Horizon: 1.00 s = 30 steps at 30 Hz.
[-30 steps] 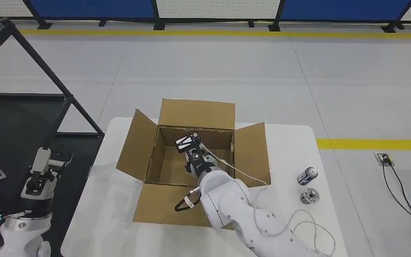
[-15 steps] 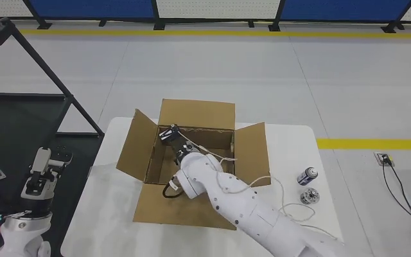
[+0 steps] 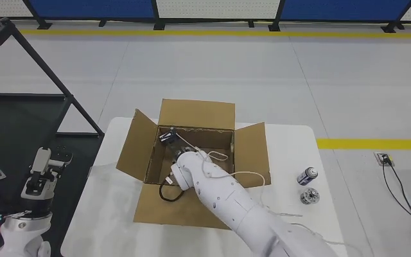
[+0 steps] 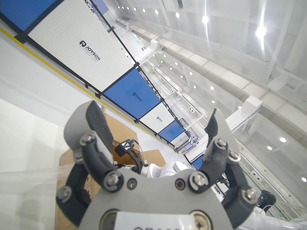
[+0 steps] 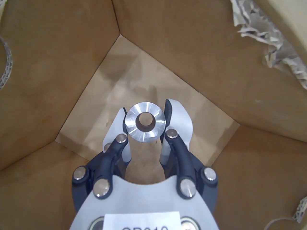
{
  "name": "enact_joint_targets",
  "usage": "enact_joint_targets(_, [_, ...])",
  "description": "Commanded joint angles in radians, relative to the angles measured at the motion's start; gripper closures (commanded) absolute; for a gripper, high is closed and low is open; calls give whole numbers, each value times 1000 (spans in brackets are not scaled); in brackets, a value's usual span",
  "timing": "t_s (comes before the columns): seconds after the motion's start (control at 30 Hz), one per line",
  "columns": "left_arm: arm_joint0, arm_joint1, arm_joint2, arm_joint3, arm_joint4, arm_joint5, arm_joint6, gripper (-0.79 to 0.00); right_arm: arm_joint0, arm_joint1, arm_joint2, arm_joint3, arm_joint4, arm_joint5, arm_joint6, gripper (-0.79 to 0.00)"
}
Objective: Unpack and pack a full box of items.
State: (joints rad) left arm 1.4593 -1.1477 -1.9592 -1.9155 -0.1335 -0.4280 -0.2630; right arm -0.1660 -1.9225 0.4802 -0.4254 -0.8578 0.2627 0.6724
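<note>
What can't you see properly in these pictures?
- Top view: the arm covers much of the floor of the box.
- Right wrist view: the ring held by the right pincer hides what is beneath it, so whether it touches the floor is unclear.
- Top view: the can and round thing on the table are too small to identify.

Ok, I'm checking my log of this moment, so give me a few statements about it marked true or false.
1. The right end effector is down inside the cardboard box. True.
2. It grips a metal ring. True.
3. The left end effector grips a can. False: it is open and empty.
4. The spray can stands in the box. False: it stands on the table, beside the box.
</note>
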Motion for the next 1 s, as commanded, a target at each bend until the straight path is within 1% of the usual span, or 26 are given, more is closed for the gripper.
enact_joint_targets(0.0, [0, 0, 0, 0, 0, 0, 0, -785, 8, -16, 12, 49, 27, 0, -23, 0])
enact_joint_targets(0.2, [0, 0, 0, 0, 0, 0, 0, -785, 24, -56, 29, 156, 64, -26, -72, 0])
enact_joint_targets(0.37, [0, 0, 0, 0, 0, 0, 0, -785, 21, -78, 34, 205, 66, -2, -112, 0])
enact_joint_targets(0.43, [0, 0, 0, 0, 0, 0, 0, -785, 18, -82, 36, 213, 65, 16, -121, 0])
enact_joint_targets(0.73, [0, 0, 0, 0, 0, 0, 0, -785, 9, -82, 53, 235, 80, 6, -120, 0])
enact_joint_targets(0.77, [0, 0, 0, 0, 0, 0, 0, -785, 9, -81, 55, 238, 80, 3, -119, -34])
enact_joint_targets(0.8, [0, 0, 0, 0, 0, 0, 0, -785, 9, -81, 56, 239, 81, 3, -120, -135])
enact_joint_targets(0.87, [0, 0, 0, 0, 0, 0, 0, -785, 9, -81, 58, 240, 83, 1, -121, -283])
enact_joint_targets(0.97, [0, 0, 0, 0, 0, 0, 0, -785, 9, -81, 58, 240, 83, 1, -121, -385])
